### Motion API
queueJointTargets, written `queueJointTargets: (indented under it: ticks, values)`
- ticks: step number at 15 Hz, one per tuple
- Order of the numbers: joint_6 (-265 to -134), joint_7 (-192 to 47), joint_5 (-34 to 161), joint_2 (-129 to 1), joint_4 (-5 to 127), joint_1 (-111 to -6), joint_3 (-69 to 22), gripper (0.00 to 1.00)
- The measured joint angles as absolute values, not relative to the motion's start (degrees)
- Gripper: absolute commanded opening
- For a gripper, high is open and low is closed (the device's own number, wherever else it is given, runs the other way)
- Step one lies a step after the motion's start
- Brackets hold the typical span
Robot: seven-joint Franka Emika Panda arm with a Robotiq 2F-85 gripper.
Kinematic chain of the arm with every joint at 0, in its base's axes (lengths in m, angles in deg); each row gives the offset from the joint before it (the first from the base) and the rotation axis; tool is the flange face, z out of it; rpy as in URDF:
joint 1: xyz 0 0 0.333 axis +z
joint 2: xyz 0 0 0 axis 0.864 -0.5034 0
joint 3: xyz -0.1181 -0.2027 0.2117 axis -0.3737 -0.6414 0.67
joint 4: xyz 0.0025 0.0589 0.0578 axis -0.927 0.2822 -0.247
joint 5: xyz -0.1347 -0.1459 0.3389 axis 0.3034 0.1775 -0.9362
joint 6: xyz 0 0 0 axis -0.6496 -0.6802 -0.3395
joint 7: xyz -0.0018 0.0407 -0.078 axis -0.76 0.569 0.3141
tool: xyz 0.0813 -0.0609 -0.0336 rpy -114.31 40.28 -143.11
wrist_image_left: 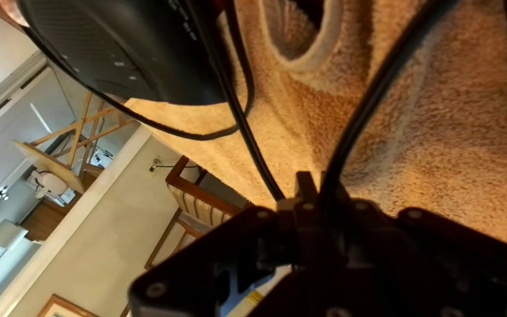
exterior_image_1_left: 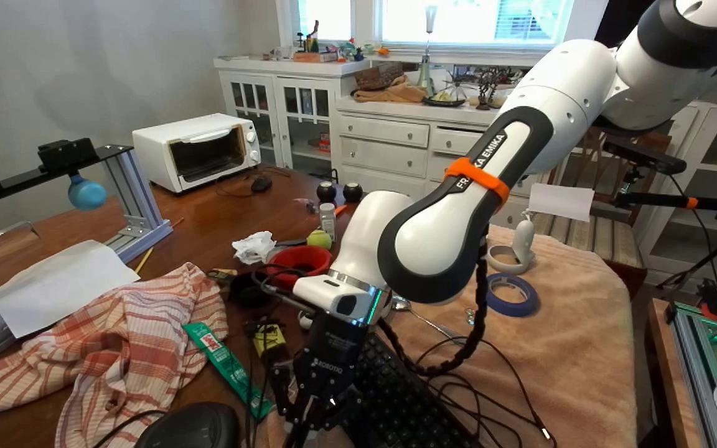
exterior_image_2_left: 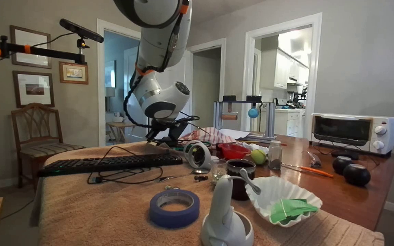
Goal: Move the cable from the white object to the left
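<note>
The white object (exterior_image_2_left: 189,154), rounded with a dark round middle, stands at the end of the keyboard in an exterior view. A small part of it (exterior_image_1_left: 305,320) shows beside the gripper body in an exterior view; the arm hides the rest. My gripper (wrist_image_left: 319,189) points down with its fingers close together. A black cable (wrist_image_left: 370,105) runs into the narrow gap between them in the wrist view. A second black strand (wrist_image_left: 253,145) passes behind the left finger. The gripper also shows low down in an exterior view (exterior_image_1_left: 305,426), near a black rounded device (exterior_image_1_left: 190,429).
A black keyboard (exterior_image_1_left: 402,398) with loose cable lies beside the gripper. A green packet (exterior_image_1_left: 228,367) and a striped cloth (exterior_image_1_left: 128,342) lie across from it. A red bowl (exterior_image_2_left: 234,150), blue tape roll (exterior_image_2_left: 174,208) and upright white figurine (exterior_image_2_left: 222,205) stand further off.
</note>
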State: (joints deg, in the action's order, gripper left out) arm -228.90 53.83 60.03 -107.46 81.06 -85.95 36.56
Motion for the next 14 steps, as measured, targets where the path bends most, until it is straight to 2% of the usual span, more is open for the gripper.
queueJointTargets:
  ticks: [4,6,14]
  values:
    - [-229.48,55.15,60.24,-108.51,81.01,-86.24,36.30,0.02]
    - [-229.40,54.97,60.25,-108.33,81.02,-85.77,35.06,0.34]
    - [-230.71,50.91,60.25,-103.69,82.08,-82.87,32.08,0.93]
